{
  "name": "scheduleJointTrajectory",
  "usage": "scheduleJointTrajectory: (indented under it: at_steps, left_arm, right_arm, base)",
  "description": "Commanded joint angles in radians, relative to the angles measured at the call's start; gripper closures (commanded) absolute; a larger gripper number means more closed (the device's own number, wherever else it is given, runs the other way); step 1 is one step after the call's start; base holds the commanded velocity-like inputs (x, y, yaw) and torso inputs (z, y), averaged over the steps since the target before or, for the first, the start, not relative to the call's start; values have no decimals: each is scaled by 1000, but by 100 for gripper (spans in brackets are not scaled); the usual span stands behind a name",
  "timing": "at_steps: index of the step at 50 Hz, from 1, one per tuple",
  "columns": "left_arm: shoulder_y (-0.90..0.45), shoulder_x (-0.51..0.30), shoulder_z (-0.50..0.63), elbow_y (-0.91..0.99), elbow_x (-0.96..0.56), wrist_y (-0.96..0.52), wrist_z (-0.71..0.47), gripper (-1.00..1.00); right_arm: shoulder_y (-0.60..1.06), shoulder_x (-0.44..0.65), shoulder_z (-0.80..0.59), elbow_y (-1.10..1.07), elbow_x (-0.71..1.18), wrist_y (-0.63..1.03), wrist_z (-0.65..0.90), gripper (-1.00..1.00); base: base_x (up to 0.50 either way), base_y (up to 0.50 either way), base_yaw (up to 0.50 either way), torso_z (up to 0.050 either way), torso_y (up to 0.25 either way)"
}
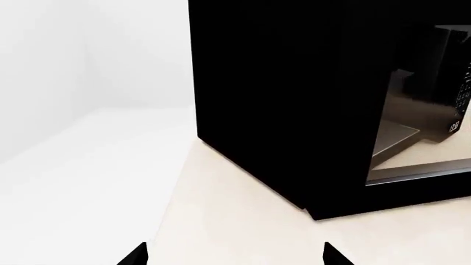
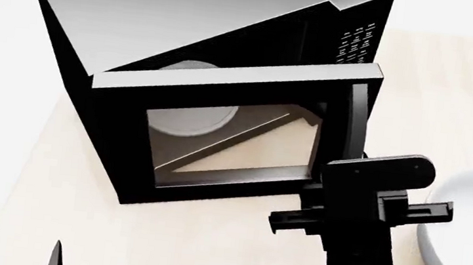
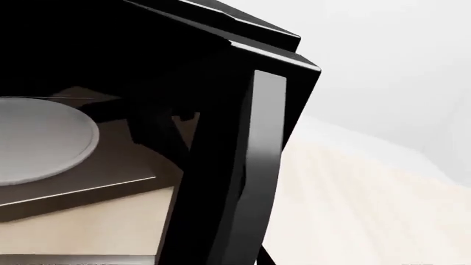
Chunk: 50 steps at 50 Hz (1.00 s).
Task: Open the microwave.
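The microwave point(image 2: 186, 28) is black with a grey top and stands on the beige counter. Its glass door point(image 2: 227, 141) hangs partly open, and the white turntable plate point(image 2: 192, 118) shows through it. The keypad point(image 2: 356, 43) is at the right. My right gripper point(image 3: 243, 259) is at the lower end of the vertical black handle point(image 3: 254, 165). One fingertip point(image 3: 266, 257) lies against the handle and the other is hidden behind it. The right wrist point(image 2: 374, 206) hides the grip in the head view. My left gripper point(image 1: 235, 256) is open and empty, low over the counter left of the microwave.
A white bowl point(image 2: 467, 242) sits on the counter point(image 2: 206, 248) at the right, next to my right arm. The counter's left edge point(image 1: 173, 193) meets white floor and wall. The microwave's black side point(image 1: 279, 99) stands close ahead of the left gripper.
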Motion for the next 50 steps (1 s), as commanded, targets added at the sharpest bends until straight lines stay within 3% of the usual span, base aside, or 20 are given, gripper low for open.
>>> scheduleJointTrajectory:
  at_steps: [1, 46, 47, 50]
  left_arm:
    - [1, -5, 2, 6, -5, -2, -4, -100]
    - [-2, -13, 15, 1, -7, 5, -20, -100]
    - [-2, -13, 15, 1, -7, 6, -21, -100]
    - [-2, -13, 16, 0, -6, 8, -22, -100]
  right_arm:
    - [-40, -28, -51, -100, 146, -34, -69, 100]
    - [-152, -10, -23, -183, 202, -94, -61, 100]
    - [-149, -12, -25, -178, 199, -96, -61, -100]
    - [-141, -21, -23, -159, 197, -106, -59, -100]
  base:
    - [0, 0, 0, 0, 10]
    - [0, 0, 0, 0, 1]
    - [0, 0, 0, 0, 0]
    - [0, 0, 0, 0, 0]
